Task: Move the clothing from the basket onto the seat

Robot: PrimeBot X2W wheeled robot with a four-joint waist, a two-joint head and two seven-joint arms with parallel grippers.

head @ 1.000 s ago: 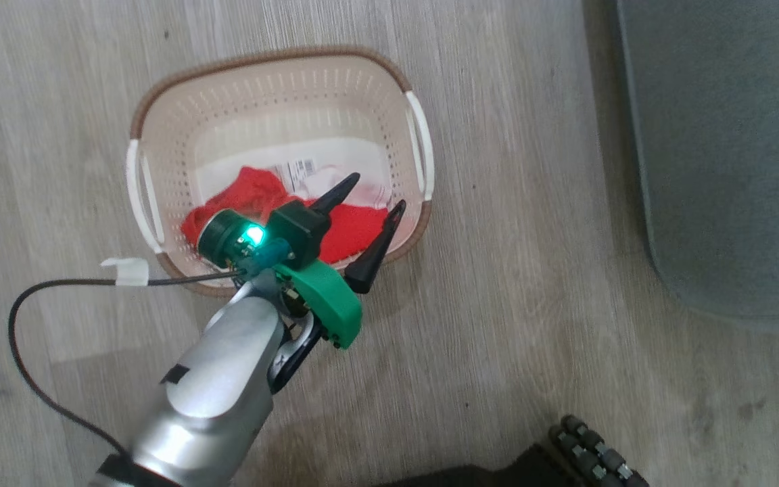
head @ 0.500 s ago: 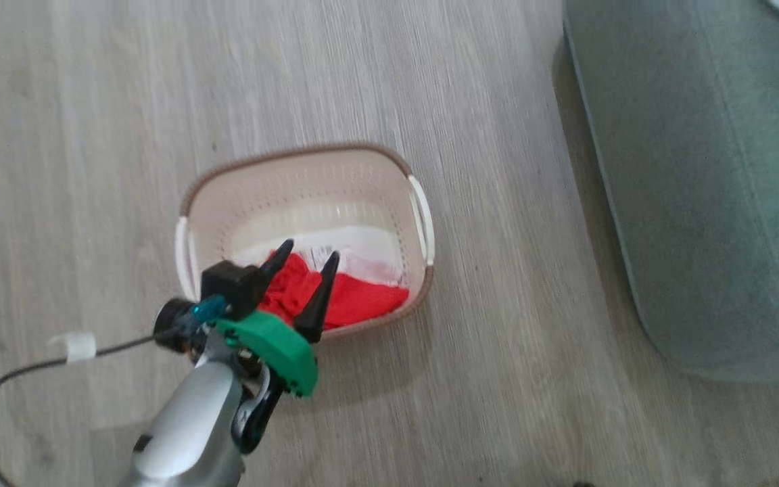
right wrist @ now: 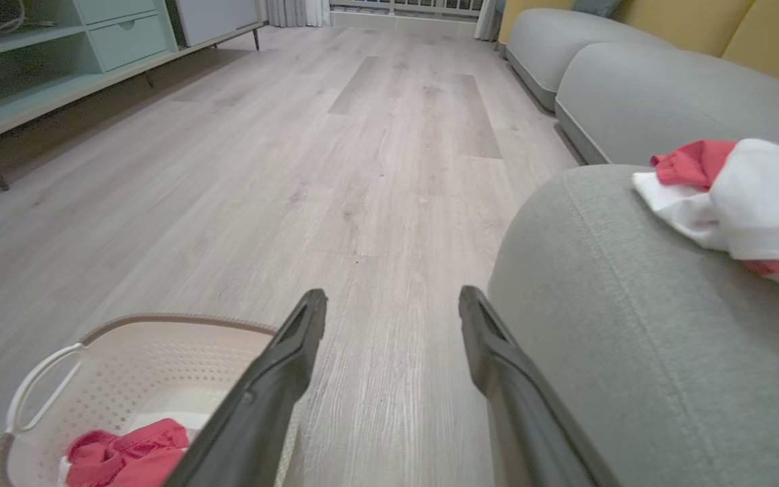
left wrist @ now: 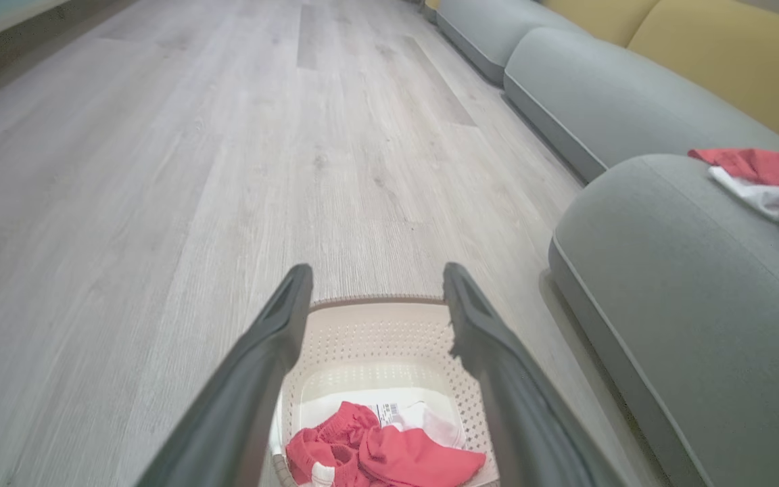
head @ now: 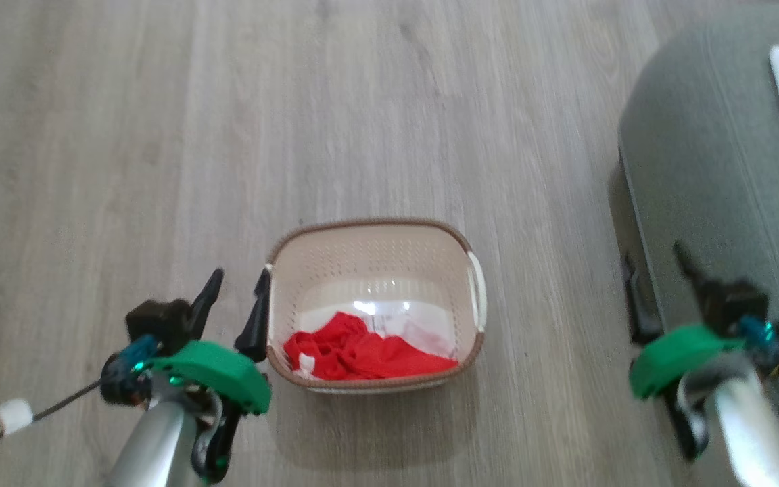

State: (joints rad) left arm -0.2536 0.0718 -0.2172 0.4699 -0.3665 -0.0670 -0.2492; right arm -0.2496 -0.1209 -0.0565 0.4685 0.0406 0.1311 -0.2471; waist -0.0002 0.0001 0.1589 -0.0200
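The cream basket stands on the wood floor with red clothing bunched in its near half. My left gripper hangs open and empty just outside the basket's left rim. In the left wrist view the left gripper frames the basket and the clothing. My right gripper stands open and empty at the near edge of the grey-green seat. The right gripper looks along the floor between the basket and the seat. A red and white garment lies on the seat.
More grey seats with yellow back cushions run along the right. A pale green cabinet lines the far left wall. A black cable with a white tape tag trails from my left arm.
The head camera has lifted and swung. My left gripper has come out from over the clothing to beside the basket's left rim, empty. The right gripper has come into view by the seat.
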